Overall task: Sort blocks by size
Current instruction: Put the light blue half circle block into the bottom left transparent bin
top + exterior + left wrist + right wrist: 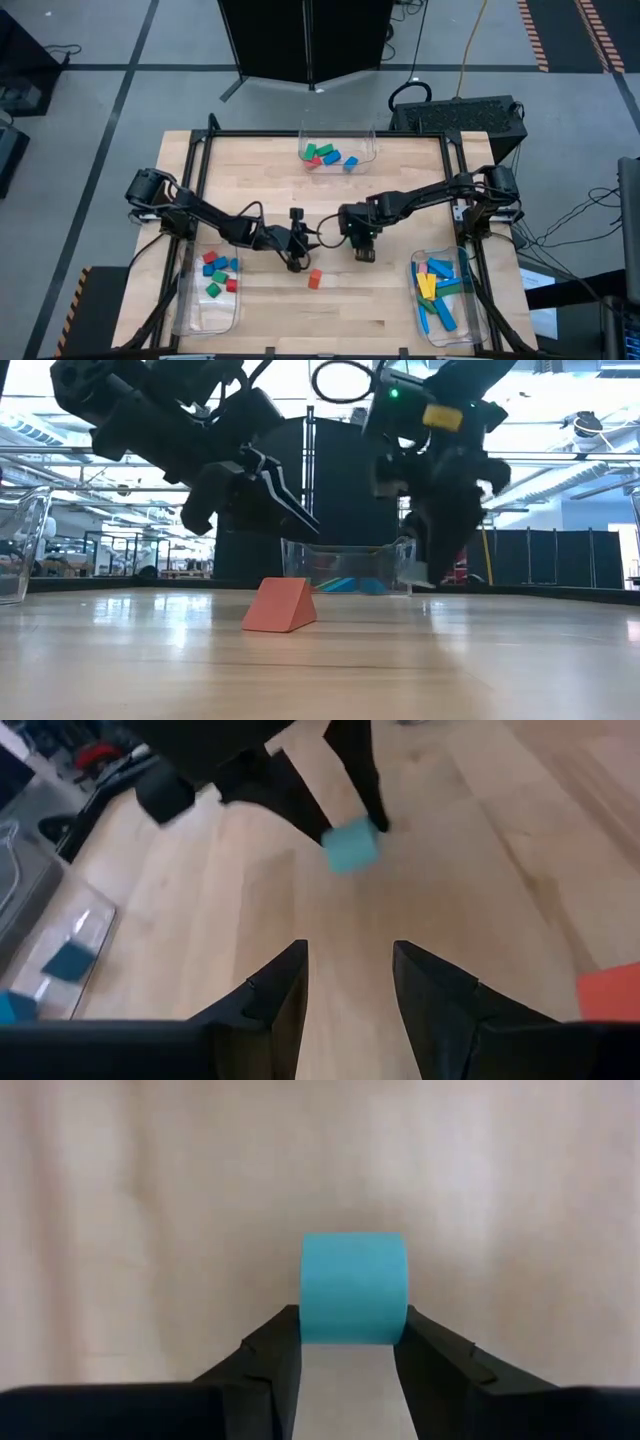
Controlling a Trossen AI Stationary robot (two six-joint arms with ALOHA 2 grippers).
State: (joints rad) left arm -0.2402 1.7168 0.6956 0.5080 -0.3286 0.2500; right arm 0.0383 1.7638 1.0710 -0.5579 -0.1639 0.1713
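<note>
Right wrist view: the right gripper [348, 1342] is clamped on a cyan block [354, 1288], which sits squarely between the two fingertips — a grip suited, by judgement, to lifting it toward a bin. High view: that gripper [364, 252] works at mid-table, with the left gripper [296, 262] just beside it, fingers apart on nothing. A red block [314, 278] lies loose on the table [260, 150] near the left gripper. Three clear bins — far [372, 150], left [190, 318], right [418, 322] — keep the sorted sizes apart.
</note>
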